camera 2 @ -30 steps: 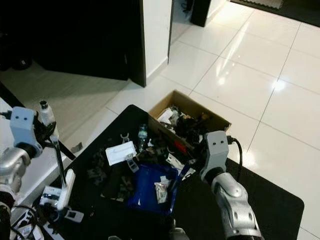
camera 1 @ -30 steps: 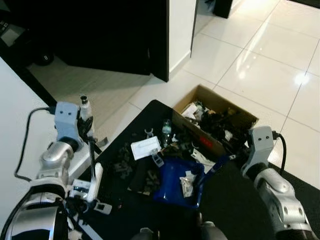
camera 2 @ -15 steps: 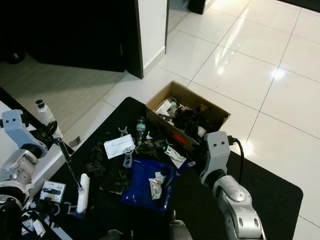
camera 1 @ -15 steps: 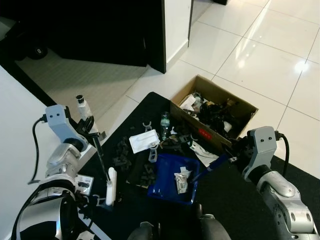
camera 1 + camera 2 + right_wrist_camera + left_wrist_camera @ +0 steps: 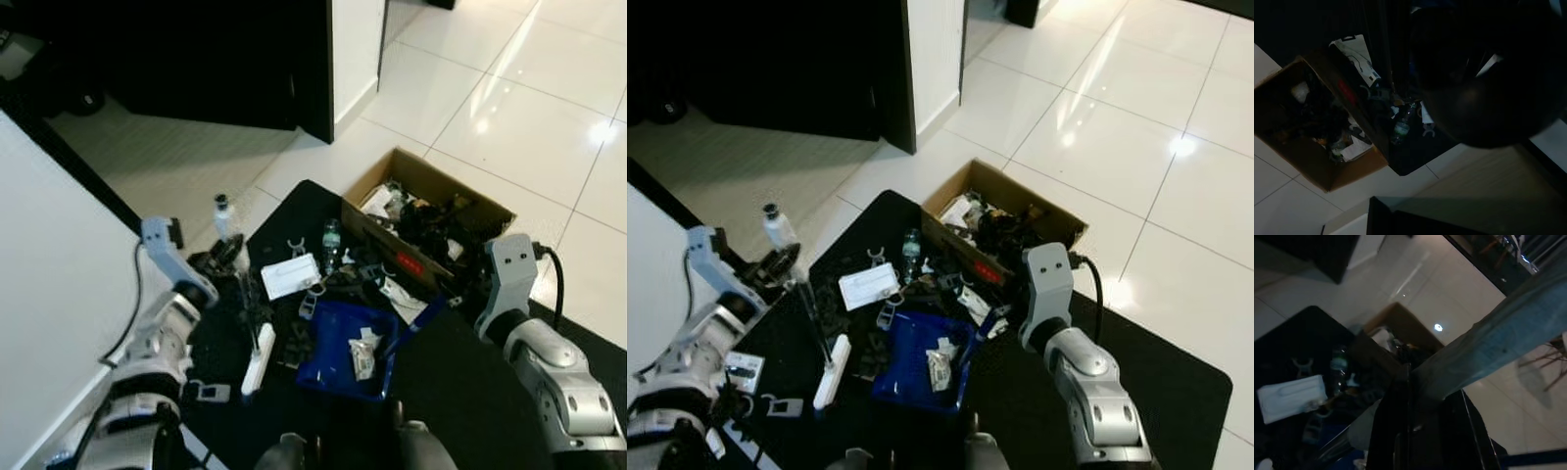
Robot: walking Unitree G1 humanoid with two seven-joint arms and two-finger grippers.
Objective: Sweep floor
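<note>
Litter: small dark bits, clips and scraps lie scattered over the black mat (image 5: 470, 382), mostly between the brush and the cardboard box.
Left gripper (image 5: 220, 257): out over the left part of the mat, fingers closed around the top of the brush handle (image 5: 811, 315).
Brush: the thin dark handle slants down from the left gripper to the white brush head (image 5: 259, 358), which rests on the mat just left of the dustpan.
Left wrist view: looks down along the handle toward the box (image 5: 1400, 328) and the white card (image 5: 1288, 396); the picture is dim.
Right gripper: near the right edge of the dustpan, at the blue dustpan handle (image 5: 423, 321); it is hidden behind the wrist, so I cannot tell how its fingers stand.
Dustpan (image 5: 338, 345): blue, flat on the mat near the middle, with a small clear packet (image 5: 364, 352) and some scraps inside.
Cardboard box (image 5: 392, 181): open, at the far edge of the mat, crammed with dark and white junk.
Bottle (image 5: 331, 240): small, clear, lying on its side just left of the box.
White card (image 5: 290, 275): flat on the mat, between the bottle and the brush handle.
Floor (image 5: 509, 88): glossy white tiles beyond the mat.
</note>
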